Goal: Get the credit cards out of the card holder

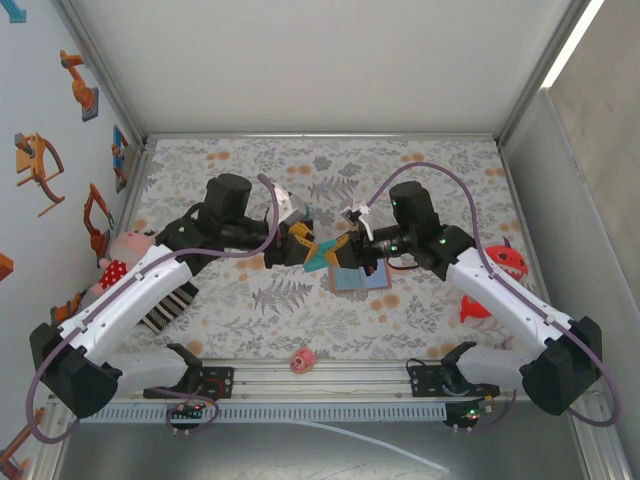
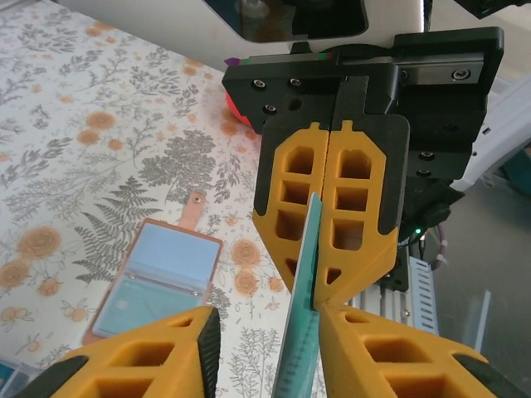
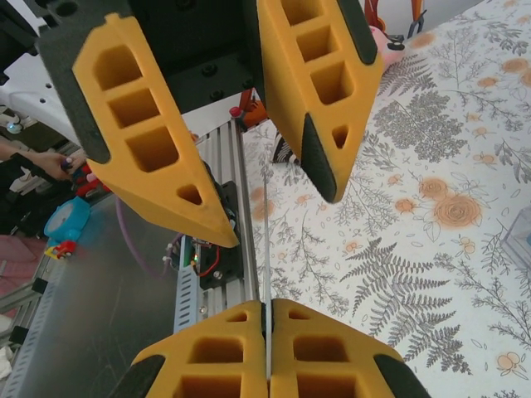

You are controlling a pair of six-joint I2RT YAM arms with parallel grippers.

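Fingers (image 2: pixel 141 361) of your left gripper (image 2: pixel 267 332) stand apart; your right gripper pinches the teal card.

On the left, your open jaws straddle the teal card (image 2: pixel 303 319), which stands on edge in mid-air. One finger is at or nearly against its face and the other is well clear. Further right, the right gripper (image 3: pixel 267 311) is clamped shut on the card's far end. Below and beside the two grippers, the card holder (image 2: pixel 158 278) lies open on the floral table (image 2: pixel 83 124), its pale pockets facing up. The handover is where this could fail. If you release the right side before the left has truly closed, the card will drop. If the left closes off-centre, the one near finger will push the thin plastic sideways, bending it or twisting it out of the right's pinch.
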